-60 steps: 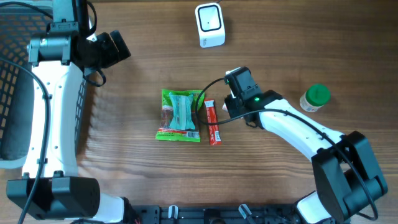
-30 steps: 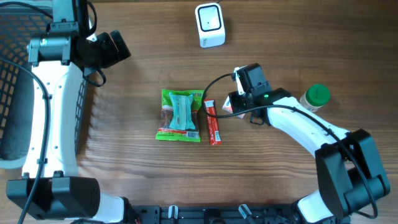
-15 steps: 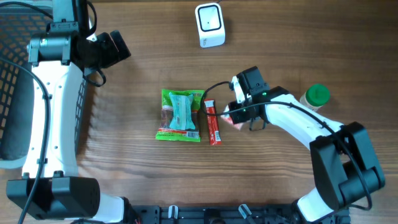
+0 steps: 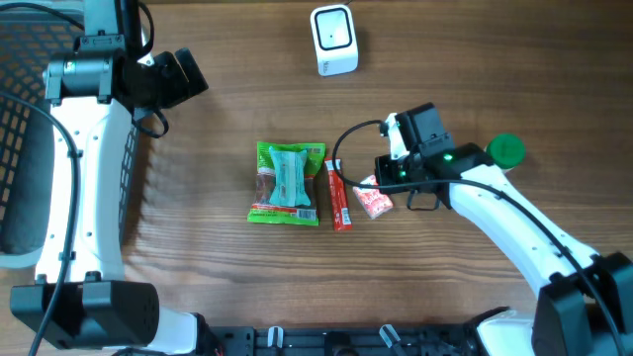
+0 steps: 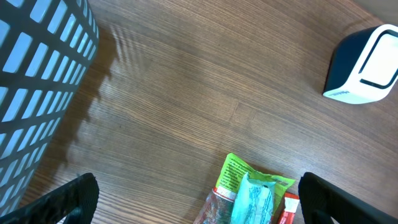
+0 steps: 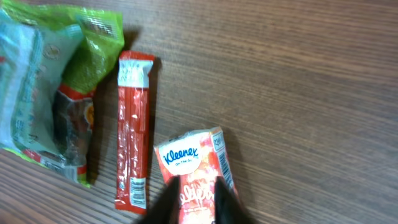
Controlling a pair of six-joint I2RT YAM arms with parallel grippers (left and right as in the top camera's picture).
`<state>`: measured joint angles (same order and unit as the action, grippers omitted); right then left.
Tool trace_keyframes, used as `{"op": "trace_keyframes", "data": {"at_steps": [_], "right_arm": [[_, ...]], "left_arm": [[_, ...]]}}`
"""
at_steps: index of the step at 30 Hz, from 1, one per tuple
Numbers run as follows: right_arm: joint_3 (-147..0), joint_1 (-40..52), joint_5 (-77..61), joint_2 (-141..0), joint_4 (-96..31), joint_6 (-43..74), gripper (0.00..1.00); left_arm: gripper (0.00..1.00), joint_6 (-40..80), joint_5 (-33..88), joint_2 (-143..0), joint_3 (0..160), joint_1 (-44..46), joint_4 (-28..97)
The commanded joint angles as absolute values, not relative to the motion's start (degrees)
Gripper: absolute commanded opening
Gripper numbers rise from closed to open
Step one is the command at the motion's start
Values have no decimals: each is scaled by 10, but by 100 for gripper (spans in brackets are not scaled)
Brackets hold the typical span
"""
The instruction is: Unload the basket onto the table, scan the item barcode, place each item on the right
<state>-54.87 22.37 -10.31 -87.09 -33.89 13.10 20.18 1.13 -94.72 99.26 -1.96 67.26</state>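
On the tabletop, Kleenex pack (image 4: 374,202): it lay right of centre in the overhead frame, just beside the red stick sachet (image 4: 339,196) without touching it, and well below the scanner (image 4: 333,40).
Right hand (image 6: 194,202): partly open above the pack's lower end, with dark fingers (image 6: 166,198) not touching it. It did not have the pack pinched. The pack lay free on the wood.
Left hand (image 5: 198,202): spread wide and empty, at the upper left of the overhead frame beside the basket (image 4: 20,138).
Step in hand: by my reading, securing the item. The scan was not yet done.
Next move: it probably called for lifting the pack and carrying it toward the top centre. The pack would have to be turned so its barcode met the scanner's face. The narrow white panel along one long side carried the barcode.
Pack material: soft printed film, red-orange with a white label panel. It was a small pillowy rectangle, likely to give under a squeeze.
Scanner: a white hard-plastic block with rounded corners and a dark-rimmed window.
Sachet: a slim glossy red strip with crimped ends.
Snack pouch (image 4: 287,183): flat, crinkled green film.
Jar (image 4: 504,150): a round green lid, with the rest hidden behind the arm.
Tabletop (image 4: 198,277): matt brown wood grain.
Basket: a rigid black lattice.
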Motion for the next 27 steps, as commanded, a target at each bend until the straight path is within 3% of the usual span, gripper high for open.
{"op": "trace_keyframes", "data": {"at_steps": [1, 17, 20, 23, 24, 25, 27], "right_arm": [[-547, 223, -105, -864, -356, 117, 47], [-547, 194, -166, -981, -370, 45, 42], [-547, 185, -188, -991, -370, 39, 31], [-547, 185, -227, -991, -372, 10, 28], [-547, 185, -226, -991, -372, 11, 21], [-547, 185, -226, -991, -372, 11, 8], [-547, 184, -226, -987, -371, 11, 4]], "left_arm": [[100, 193, 8, -947, 991, -21, 671], [100, 193, 8, -947, 991, -21, 671], [100, 193, 8, -947, 991, -21, 671], [100, 193, 8, -947, 991, -21, 671], [100, 193, 8, -947, 991, -21, 671], [100, 193, 8, -947, 991, -21, 671], [100, 193, 8, -947, 991, -21, 671]]}}
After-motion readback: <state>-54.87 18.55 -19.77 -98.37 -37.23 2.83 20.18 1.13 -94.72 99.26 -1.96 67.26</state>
